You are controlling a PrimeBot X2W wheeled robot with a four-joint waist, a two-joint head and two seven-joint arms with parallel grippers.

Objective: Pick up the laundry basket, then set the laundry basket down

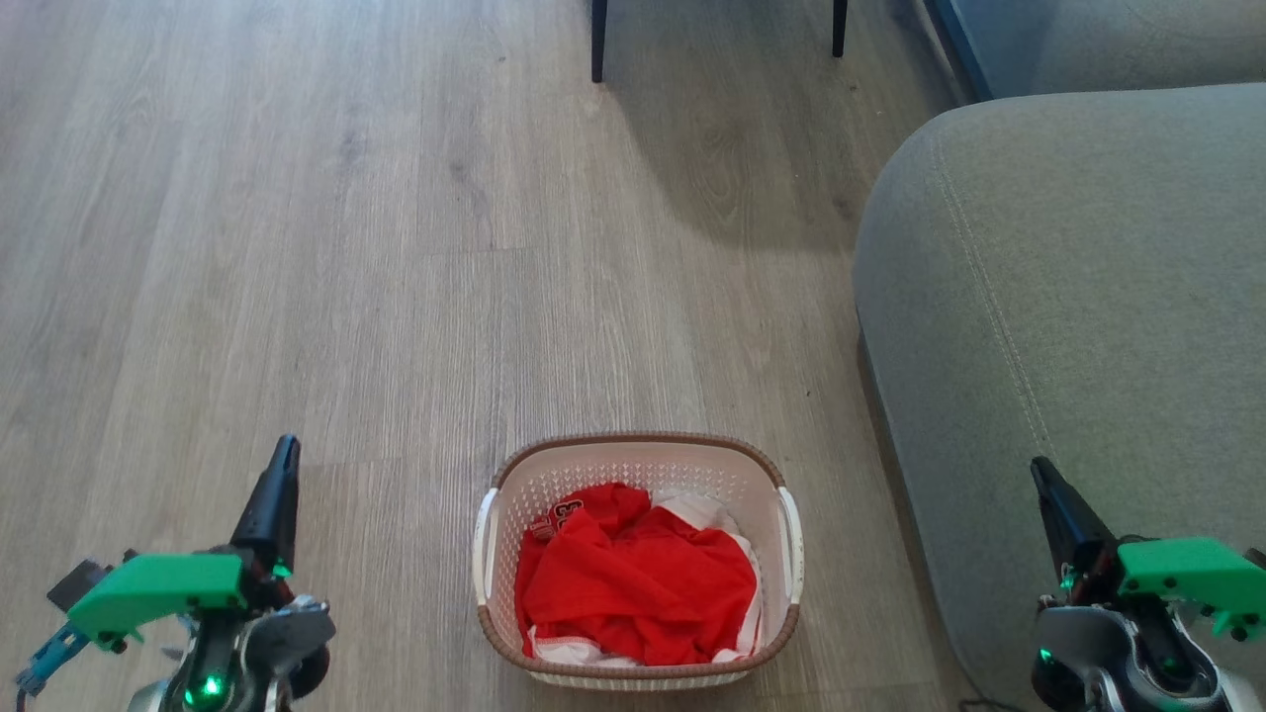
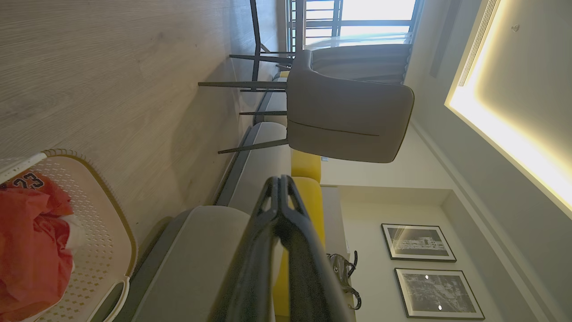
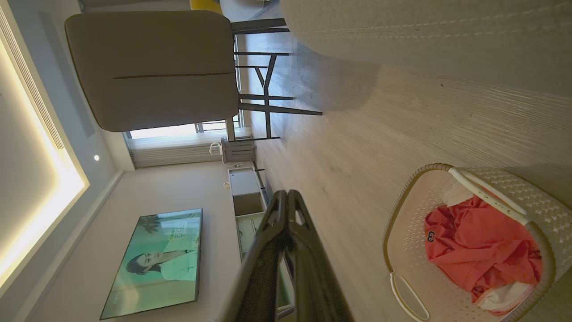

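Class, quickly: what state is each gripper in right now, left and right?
Left gripper: closed, holding nothing.
Right gripper: closed, holding nothing.

Cream perforated plastic laundry basket on wooden floor, red garment inside; grey fabric sofa at its 3 o'clock

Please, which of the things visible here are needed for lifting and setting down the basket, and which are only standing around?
For the job:
- laundry basket
- left end effector, shut
- right end effector, shut
- red clothes, lying inside the basket, so they go along

Only standing around:
- grey sofa
- chair
- television
- framed pictures
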